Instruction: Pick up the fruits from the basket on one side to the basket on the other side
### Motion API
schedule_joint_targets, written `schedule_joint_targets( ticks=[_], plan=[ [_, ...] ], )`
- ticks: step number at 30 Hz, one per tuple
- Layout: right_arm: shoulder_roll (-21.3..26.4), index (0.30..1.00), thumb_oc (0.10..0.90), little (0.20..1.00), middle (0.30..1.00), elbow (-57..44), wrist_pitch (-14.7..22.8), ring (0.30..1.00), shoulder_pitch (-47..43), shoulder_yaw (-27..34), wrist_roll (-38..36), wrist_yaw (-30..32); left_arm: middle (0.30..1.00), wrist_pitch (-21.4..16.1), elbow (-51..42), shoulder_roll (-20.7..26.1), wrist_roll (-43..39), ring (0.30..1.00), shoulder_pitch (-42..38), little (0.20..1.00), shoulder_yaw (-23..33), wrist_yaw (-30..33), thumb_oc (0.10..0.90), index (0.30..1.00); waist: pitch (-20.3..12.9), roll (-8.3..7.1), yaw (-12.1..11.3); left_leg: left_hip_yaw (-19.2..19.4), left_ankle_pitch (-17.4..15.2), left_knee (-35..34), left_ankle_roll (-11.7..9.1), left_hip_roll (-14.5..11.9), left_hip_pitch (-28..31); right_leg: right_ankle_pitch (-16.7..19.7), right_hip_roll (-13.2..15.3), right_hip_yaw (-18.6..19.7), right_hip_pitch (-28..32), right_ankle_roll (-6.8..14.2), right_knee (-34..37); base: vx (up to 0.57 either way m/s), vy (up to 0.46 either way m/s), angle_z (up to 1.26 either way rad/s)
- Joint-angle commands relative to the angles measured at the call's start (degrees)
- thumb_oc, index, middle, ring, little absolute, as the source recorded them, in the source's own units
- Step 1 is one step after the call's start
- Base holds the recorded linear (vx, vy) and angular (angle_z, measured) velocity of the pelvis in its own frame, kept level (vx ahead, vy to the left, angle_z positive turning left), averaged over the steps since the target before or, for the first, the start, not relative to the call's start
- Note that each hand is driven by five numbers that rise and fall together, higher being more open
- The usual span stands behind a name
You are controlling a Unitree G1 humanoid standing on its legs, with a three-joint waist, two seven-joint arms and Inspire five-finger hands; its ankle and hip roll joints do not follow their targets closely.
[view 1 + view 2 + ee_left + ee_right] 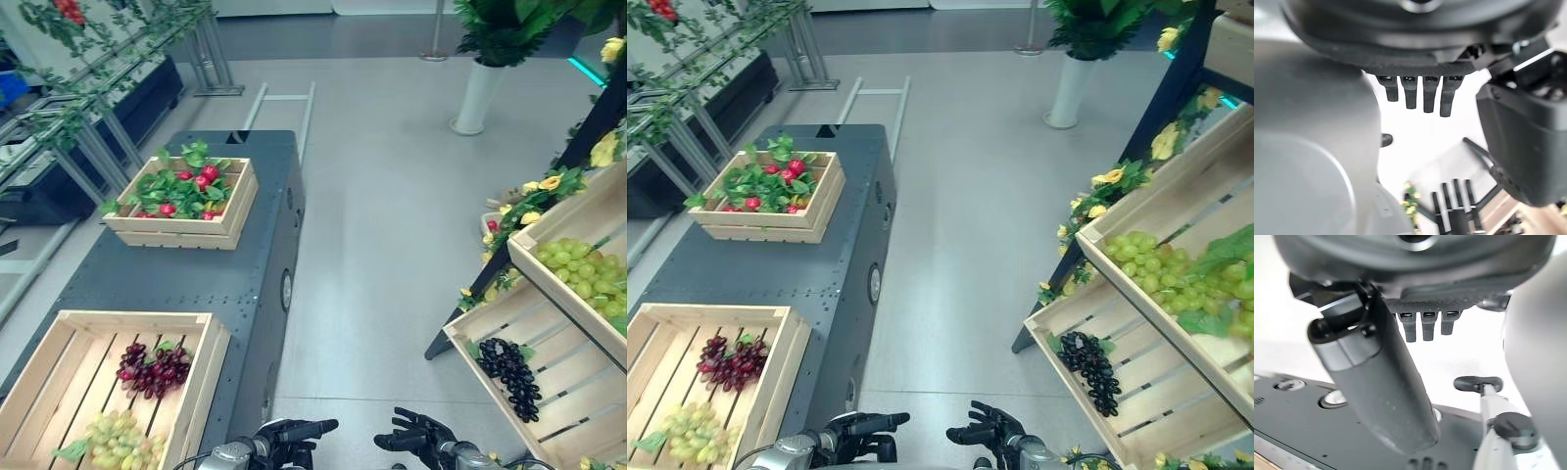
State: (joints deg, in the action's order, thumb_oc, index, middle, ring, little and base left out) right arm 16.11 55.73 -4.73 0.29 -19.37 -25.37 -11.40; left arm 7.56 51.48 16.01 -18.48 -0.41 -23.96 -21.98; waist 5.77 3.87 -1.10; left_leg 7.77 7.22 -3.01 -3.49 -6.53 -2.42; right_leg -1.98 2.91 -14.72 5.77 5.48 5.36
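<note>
A wooden crate [137,316] sits at the near end of a dark cart on my left. It holds a dark red grape bunch [155,369] and a green grape bunch [122,438]. On my right, a slanted wooden crate [568,377] holds a black grape bunch [509,372]. The crate above it holds green grapes [583,274]. My left hand [294,431] and right hand [416,436] hang low between the two sides. Both are open and hold nothing. Straight fingers [1420,95] show in the left wrist view, and straight fingers [1422,325] in the right wrist view.
A second crate [176,230] with red fruits [201,179] and leaves stands farther along the cart [147,279]. Yellow flowers [544,186] edge the right shelf. A white vase [477,98] stands far ahead. Metal racks with vines [88,127] line the left. Grey floor runs between cart and shelf.
</note>
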Motion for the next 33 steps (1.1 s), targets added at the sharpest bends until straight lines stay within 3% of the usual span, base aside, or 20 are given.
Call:
schedule_joint_targets(
  ticks=[1, 3, 4, 6, 9, 11, 13, 14, 16, 23, 33],
  plan=[
    [0.1, 0.9, 0.8, 0.9, 0.9, -2.4, 0.0, 0.9, -4.6, -2.3, 1.6, -3.3, 0.9, 0.0, -1.3, -0.8, -0.2, 0.9, -4.3, 0.9, -0.2, -7.9, 0.8, 0.9, 2.7, -4.85, -1.2, 3.2, -7.1, 8.9, -1.2, 2.8, -0.7, 2.3, 2.1, -0.6, -2.7, -1.0, -0.4, -0.08, -0.078, 0.39],
    [0.4, 0.9, 0.8, 0.9, 0.9, -1.3, 0.0, 0.9, -5.4, -2.4, -0.6, -2.9, 0.9, -0.3, -1.2, -0.7, 0.0, 0.9, -5.4, 0.9, -0.9, -8.9, 0.8, 0.9, 2.9, -6.1, -1.2, 5.6, -10.9, 18.9, 0.2, 4.0, -2.4, 2.8, 3.2, -3.0, -3.0, -1.5, -0.4, -0.03, -0.082, 0.52],
    [0.4, 0.9, 0.8, 0.9, 0.9, -1.1, -0.1, 0.9, -5.5, -2.4, -1.1, -2.7, 0.9, 0.0, -1.2, -0.7, -0.3, 0.9, -5.7, 0.9, -0.8, -9.1, 0.8, 0.9, 2.9, -6.01, -1.2, 5.8, -13.0, 20.3, 0.3, 4.0, -1.2, 2.5, 3.0, -3.4, -2.4, -1.2, -0.4, 0.03, -0.044, 0.77],
    [0.6, 0.9, 0.8, 0.9, 0.9, -1.0, -0.7, 0.9, -5.3, -2.2, -0.6, -2.9, 0.9, 1.1, -2.3, 0.0, -0.7, 0.9, -5.9, 0.9, -0.3, -10.2, 0.8, 0.9, 2.2, -5.74, -0.8, 6.3, -13.5, 20.7, 0.2, 4.4, 1.4, 3.0, 2.6, -5.1, -3.2, -1.3, -0.4, 0.02, 0.023, 0.54],
    [0.7, 0.9, 0.8, 0.9, 0.9, -1.2, -0.6, 0.9, -4.4, -1.9, 1.1, -2.6, 0.9, 1.9, -3.3, 0.6, -0.5, 0.9, -5.3, 0.9, -0.1, -11.4, 0.8, 0.9, 1.2, -5.12, -0.6, 6.2, -13.1, 17.3, -0.3, 4.5, 4.0, 3.0, 2.1, -6.7, -3.7, -1.2, -0.6, 0.01, 0.079, 0.54],
    [0.7, 0.9, 0.8, 0.9, 0.9, -1.4, -0.6, 0.9, -3.6, -1.4, 0.0, -1.9, 0.9, 1.7, -4.0, 0.9, 1.3, 0.9, -4.5, 0.9, -0.5, -12.6, 0.8, 0.9, 0.3, -4.61, -0.2, 8.3, -12.9, 10.8, -0.3, 3.6, 6.9, 2.9, 1.9, -8.4, -3.4, -1.0, -0.7, 0.01, 0.146, 0.85],
    [0.3, 0.9, 0.8, 0.9, 0.9, -1.6, -0.7, 0.9, -2.8, -1.0, -0.9, -1.0, 0.9, 1.9, -3.9, 0.8, 2.6, 0.9, -4.6, 0.9, -1.3, -13.1, 0.8, 0.9, -0.4, -4.05, 0.9, 12.2, -10.9, 2.6, -0.9, 2.0, 9.4, 3.0, 2.1, -10.7, -2.9, -0.5, -0.7, -0.02, 0.212, 1.45],
    [-0.2, 0.9, 0.8, 0.9, 0.9, -1.3, 0.0, 0.9, -2.5, -0.6, -1.7, 0.0, 0.9, 1.5, -3.0, 0.4, 3.3, 0.9, -5.4, 0.9, -2.1, -13.4, 0.8, 0.9, -0.4, -3.55, 1.6, 15.6, -8.1, -1.4, -2.0, 0.8, 10.0, 2.8, 2.4, -12.6, -2.1, -0.3, -0.8, -0.06, 0.246, 1.87],
    [-0.7, 0.9, 0.8, 0.9, 0.9, -0.7, 0.9, 0.9, -2.5, -0.2, -1.9, 0.8, 0.9, 1.0, -1.9, -0.2, 3.9, 0.9, -6.2, 0.9, -2.7, -13.6, 0.8, 0.9, -0.2, -3.05, 2.1, 18.4, -6.8, -2.0, -2.6, -0.1, 9.1, 2.4, 3.3, -14.7, -1.7, 0.2, -1.7, -0.07, 0.234, 1.72],
    [-2.3, 0.9, 0.8, 0.9, 0.9, 0.2, 2.0, 0.9, -2.6, 0.2, -1.3, 1.4, 0.9, 1.9, -1.1, 0.6, 4.5, 0.9, -5.4, 0.9, -2.9, -11.9, 0.8, 0.9, -0.1, -2.1, 0.9, 18.0, -7.2, -2.0, -0.9, 1.4, 8.2, 2.4, 7.1, -16.9, -2.4, 2.4, -4.7, -0.01, 0.244, 0.42],
    [-2.4, 0.9, 0.8, 0.9, 0.9, -1.4, 1.2, 0.9, -2.5, 0.1, -0.2, 1.3, 0.9, 0.6, 1.6, 1.0, 4.0, 0.9, -5.4, 0.9, -1.1, -8.9, 0.8, 0.9, 0.2, -2.44, -1.0, 16.1, -7.8, -2.0, 1.0, 4.0, 7.2, 5.5, 10.1, -17.8, -4.0, 4.4, -6.2, -0.02, 0.162, 0.2]
  ],
)
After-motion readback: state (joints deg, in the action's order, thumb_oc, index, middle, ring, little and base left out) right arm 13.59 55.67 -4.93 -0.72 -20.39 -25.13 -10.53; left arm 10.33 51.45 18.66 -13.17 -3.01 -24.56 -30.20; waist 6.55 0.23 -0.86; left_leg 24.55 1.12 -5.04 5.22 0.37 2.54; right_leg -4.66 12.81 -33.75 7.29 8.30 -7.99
